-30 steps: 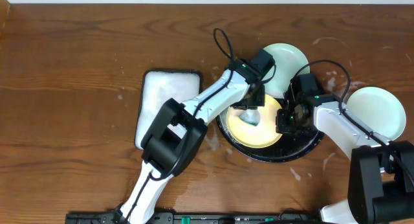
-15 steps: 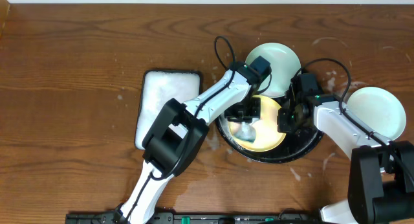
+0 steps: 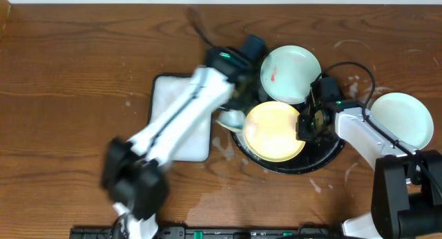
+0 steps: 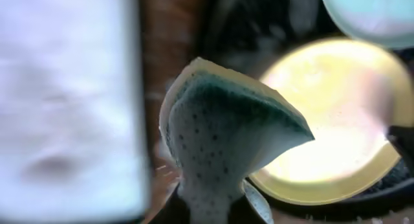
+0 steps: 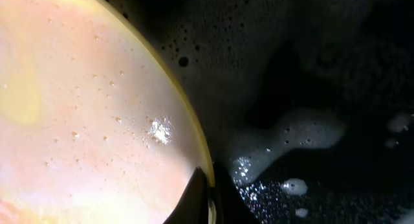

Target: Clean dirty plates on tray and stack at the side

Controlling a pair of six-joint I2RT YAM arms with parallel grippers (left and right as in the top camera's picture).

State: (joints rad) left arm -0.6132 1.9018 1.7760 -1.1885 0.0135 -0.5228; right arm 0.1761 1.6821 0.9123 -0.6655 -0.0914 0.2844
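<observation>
A yellow plate [image 3: 275, 131] lies in the black tray [image 3: 333, 153]. A mint-green plate [image 3: 290, 73] with a small red smear sits at the tray's far side. Another mint-green plate [image 3: 400, 118] rests on the wood at the right. My right gripper [image 3: 306, 125] is shut on the yellow plate's right rim; the wrist view shows the fingers [image 5: 208, 198] pinching the rim of the plate [image 5: 84, 107]. My left gripper [image 3: 231, 115] is shut on a soapy green-and-white sponge [image 4: 226, 130], lifted at the tray's left edge, between the yellow plate [image 4: 336, 133] and the white tray.
A white rectangular foam tray [image 3: 178, 111] lies left of the black tray and shows in the left wrist view [image 4: 65, 101]. Soap foam lies on the black tray floor [image 5: 291, 133]. Whitish splashes mark the wood around the tray.
My left arm has swung the sponge off the yellow plate, leftward to the tray's left edge. The yellow plate is now uncovered. My right gripper has held still on the rim.
</observation>
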